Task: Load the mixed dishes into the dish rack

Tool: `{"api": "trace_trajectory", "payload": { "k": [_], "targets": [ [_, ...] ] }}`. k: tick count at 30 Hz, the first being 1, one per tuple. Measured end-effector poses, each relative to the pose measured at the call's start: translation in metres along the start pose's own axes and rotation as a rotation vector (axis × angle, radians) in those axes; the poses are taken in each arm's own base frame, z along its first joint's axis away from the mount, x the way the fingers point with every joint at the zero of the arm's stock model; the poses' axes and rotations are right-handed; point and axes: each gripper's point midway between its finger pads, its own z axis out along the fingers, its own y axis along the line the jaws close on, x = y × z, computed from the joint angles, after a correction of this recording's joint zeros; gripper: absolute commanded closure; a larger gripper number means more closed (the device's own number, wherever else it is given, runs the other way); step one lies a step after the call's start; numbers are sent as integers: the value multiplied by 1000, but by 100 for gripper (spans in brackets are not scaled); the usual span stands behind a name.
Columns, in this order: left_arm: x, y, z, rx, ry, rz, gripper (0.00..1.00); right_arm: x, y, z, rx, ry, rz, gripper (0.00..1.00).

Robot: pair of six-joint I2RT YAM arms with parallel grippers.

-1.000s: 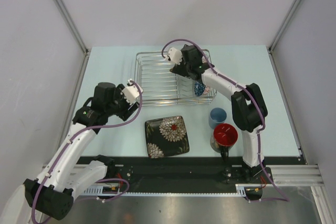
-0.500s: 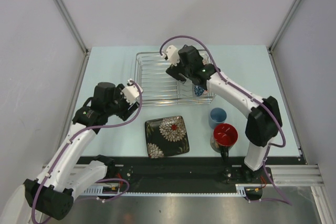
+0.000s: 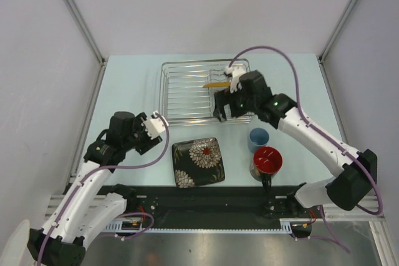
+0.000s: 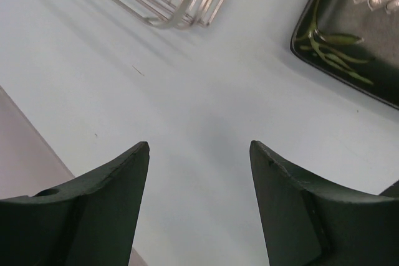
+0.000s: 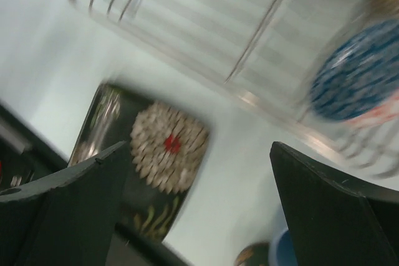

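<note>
My right end effector (image 3: pixel 224 109) gaped above the near rim of the silver wire dish rack (image 3: pixel 186 96); my left end effector (image 4: pixel 199 151) gaped near the square black plate (image 3: pixel 198 162).

Black floral plate (image 3: pixel 198 162), red-lined mug (image 3: pixel 266 161)

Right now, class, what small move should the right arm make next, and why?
Probably lower the open right fingers toward the square plate: they hold nothing, the plate lies outside the dish rack, and the right wrist view frames it between them.
</note>
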Motion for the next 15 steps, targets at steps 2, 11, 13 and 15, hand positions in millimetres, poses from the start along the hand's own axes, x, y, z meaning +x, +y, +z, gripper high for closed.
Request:
{"api": "trace_trajectory", "payload": {
  "k": [2, 11, 13, 15],
  "targets": [
    [12, -8, 3, 16, 27, 17, 29, 38, 22, 6, -46, 83, 33, 2],
    [54, -37, 12, 96, 122, 81, 29, 157, 50, 5, -116, 350, 277, 15],
    [57, -42, 14, 115, 131, 99, 29, 166, 55, 7, -122, 363, 303, 17],
    [58, -47, 17, 140, 134, 122, 29, 172, 59, 9, -132, 368, 319, 20]
  ]
}}
